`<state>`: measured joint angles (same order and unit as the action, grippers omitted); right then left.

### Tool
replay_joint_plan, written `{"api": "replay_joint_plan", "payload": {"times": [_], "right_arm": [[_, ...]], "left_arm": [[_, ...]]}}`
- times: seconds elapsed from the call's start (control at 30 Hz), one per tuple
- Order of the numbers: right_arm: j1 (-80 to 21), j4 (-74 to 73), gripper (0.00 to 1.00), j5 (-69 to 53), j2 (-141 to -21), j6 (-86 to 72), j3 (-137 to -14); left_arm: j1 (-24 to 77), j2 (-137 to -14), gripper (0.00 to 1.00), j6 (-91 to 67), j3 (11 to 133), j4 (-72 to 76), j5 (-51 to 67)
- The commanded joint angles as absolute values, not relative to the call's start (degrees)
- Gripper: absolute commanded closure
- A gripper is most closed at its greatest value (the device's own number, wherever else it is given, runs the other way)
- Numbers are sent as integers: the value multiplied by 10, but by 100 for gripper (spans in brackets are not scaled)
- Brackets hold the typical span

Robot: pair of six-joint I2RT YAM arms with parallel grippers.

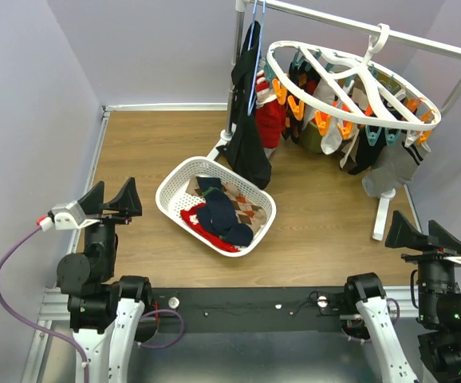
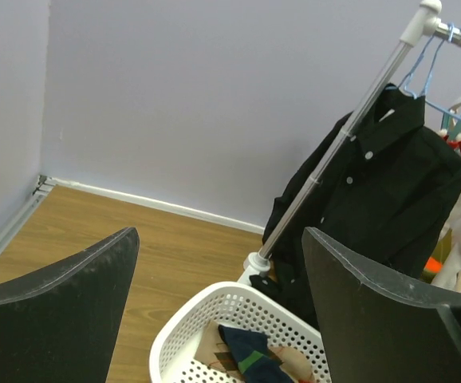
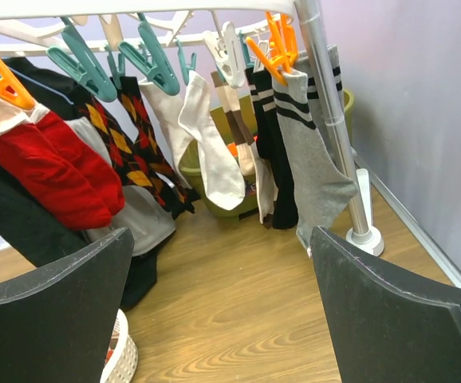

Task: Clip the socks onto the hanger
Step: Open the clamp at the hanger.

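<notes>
Loose socks (image 1: 218, 214), navy, red and argyle, lie in a white perforated basket (image 1: 172, 179) on the floor; a navy one (image 2: 250, 353) shows in the left wrist view. The white oval hanger (image 1: 350, 108) with orange and teal clips hangs from the rail at the upper right, several socks clipped to it, among them red ones (image 3: 51, 167) and an argyle one (image 3: 139, 152). My left gripper (image 1: 111, 199) is open and empty, left of the basket. My right gripper (image 1: 422, 231) is open and empty, at the right, below the hanger.
A black shirt (image 1: 248, 120) on a thin blue hanger hangs from the chrome rail (image 1: 350, 20) beside the sock hanger. The rail's posts (image 1: 234, 72) stand on white feet (image 1: 382, 215). A green tub (image 3: 214, 183) sits behind the hanging socks. Walls close in left and right.
</notes>
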<state>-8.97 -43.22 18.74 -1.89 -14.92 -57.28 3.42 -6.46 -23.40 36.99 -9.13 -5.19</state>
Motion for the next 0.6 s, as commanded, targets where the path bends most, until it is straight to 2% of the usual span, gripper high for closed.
{"api": "replay_joint_plan", "payload": {"times": [0.0,0.2,0.57], "right_arm": [[-87,-416,0,193,-34,-139,-573],[-87,-389,0,221,-58,-128,-570],[-87,-391,0,128,-220,-117,-625]], "left_arm": [[31,-94,8,-218,356,-48,-4],[31,-146,8,-210,335,-26,61],[50,-170,7,-202,322,-32,98]]}}
